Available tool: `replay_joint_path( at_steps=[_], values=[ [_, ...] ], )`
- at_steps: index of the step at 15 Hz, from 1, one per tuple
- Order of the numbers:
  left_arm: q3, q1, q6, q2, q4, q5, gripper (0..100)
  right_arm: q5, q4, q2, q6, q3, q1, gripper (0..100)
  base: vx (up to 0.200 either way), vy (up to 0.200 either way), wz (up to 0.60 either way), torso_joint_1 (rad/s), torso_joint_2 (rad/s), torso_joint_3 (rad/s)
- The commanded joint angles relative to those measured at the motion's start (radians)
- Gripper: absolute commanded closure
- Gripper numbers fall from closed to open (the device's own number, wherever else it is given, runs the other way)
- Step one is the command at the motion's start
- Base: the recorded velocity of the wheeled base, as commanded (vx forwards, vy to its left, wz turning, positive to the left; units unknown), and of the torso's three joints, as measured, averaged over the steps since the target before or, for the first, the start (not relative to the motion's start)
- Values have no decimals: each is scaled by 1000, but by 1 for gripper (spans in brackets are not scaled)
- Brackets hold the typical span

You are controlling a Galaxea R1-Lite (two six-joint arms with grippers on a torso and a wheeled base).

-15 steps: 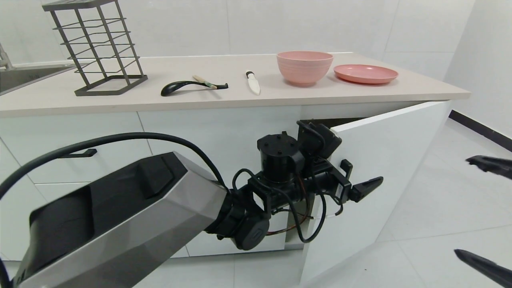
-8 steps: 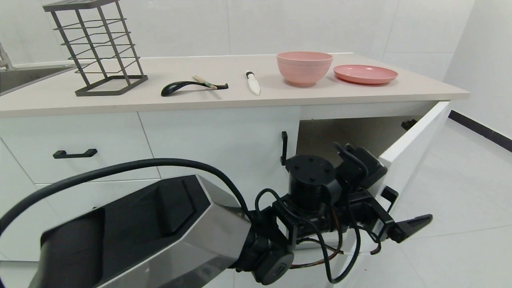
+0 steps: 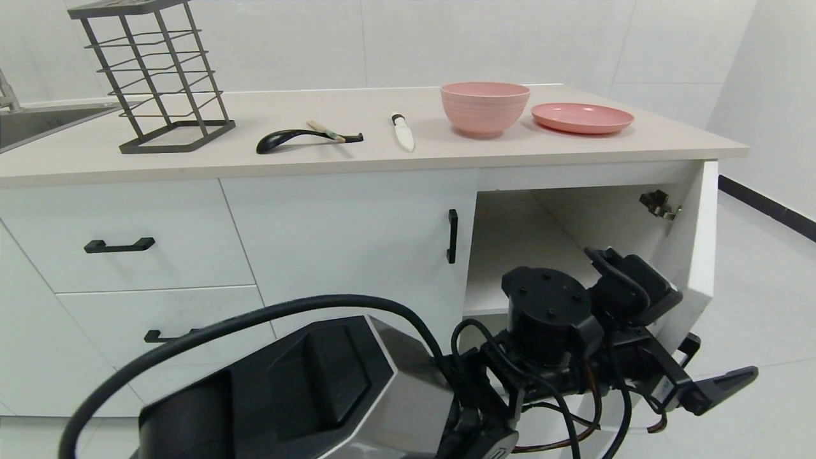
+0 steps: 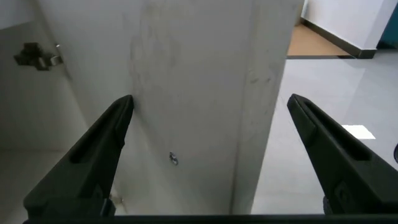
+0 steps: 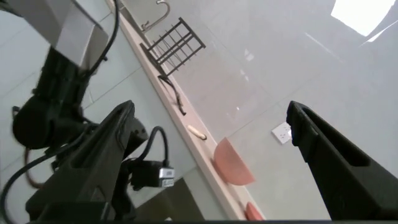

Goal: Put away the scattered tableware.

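On the countertop (image 3: 357,159) lie a pink bowl (image 3: 484,107), a pink plate (image 3: 582,117), a white knife (image 3: 403,132), a black spoon (image 3: 287,137) and a small wooden-handled utensil (image 3: 326,131). My left gripper (image 3: 717,379) is low at the cabinet door (image 3: 698,242), which stands wide open. In the left wrist view that gripper (image 4: 208,155) is open, with the door's edge (image 4: 267,93) between its fingers. My right gripper (image 5: 211,155) is open and holds nothing; past it are the bowl (image 5: 233,165), the knife (image 5: 198,132) and the left arm (image 5: 56,106).
A dark wire rack (image 3: 153,76) stands at the counter's left, beside a sink (image 3: 38,121). The cabinet's inside (image 3: 542,242) is bare, with a hinge (image 3: 660,205) on the door. Drawers with black handles (image 3: 119,244) sit to the left. White tiled floor (image 3: 765,306) lies to the right.
My left gripper moved right, swinging the cabinet door from partly open to wide open. The right gripper's fingers left the head view's right edge.
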Motion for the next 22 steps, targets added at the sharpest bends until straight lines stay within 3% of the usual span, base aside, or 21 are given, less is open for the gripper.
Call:
replay_joint_path(
  at_steps=[1, 8, 11, 12, 13, 15, 17, 20, 21, 22],
  values=[
    [-50, -15, -1, 54, -13, 0, 0, 0, -1, -13, 0, -16, -14, 0, 0, 0, 0, 0, 0, 0],
    [-183, -79, -6, 143, -15, -3, 0, 0, -3, -43, 0, -61, -35, 0, 0, 0, 0, 0, 0, 0],
    [-280, -131, -9, 190, 15, -66, 0, 0, -3, -52, 0, -87, -44, 0, 0, 0, 0, 0, 0, 0],
    [-360, -173, -9, 235, 48, -67, 0, 0, -3, -59, 0, -92, -52, 0, 0, 0, 0, 0, 0, 0],
    [-377, -179, -9, 244, 59, -67, 0, 0, -3, -63, 0, -93, -52, 0, 0, 0, 0, 0, 0, 0],
    [-389, -173, -17, 247, 64, -64, 0, -1, -1, -85, 0, -95, -55, 0, 0, 0, 0, 0, 0, 0],
    [-375, -102, -24, 210, 50, -63, 0, 0, 2, -105, 0, -84, -56, 0, 0, 0, 0, 0, 0, 0],
    [-54, 38, -18, -43, 7, -61, 0, 2, 5, -121, 0, -67, -47, 0, 0, 0, 0, 0, 0, 0],
    [-54, 38, -18, -43, 7, -61, 0, 2, 5, -121, 0, -67, -47, 0, 0, 0, 0, 0, 0, 0],
    [242, 125, -10, -243, -71, -63, 0, 2, 5, -138, 0, -30, -43, 0, 0, 0, 0, 0, 0, 0]
  ],
)
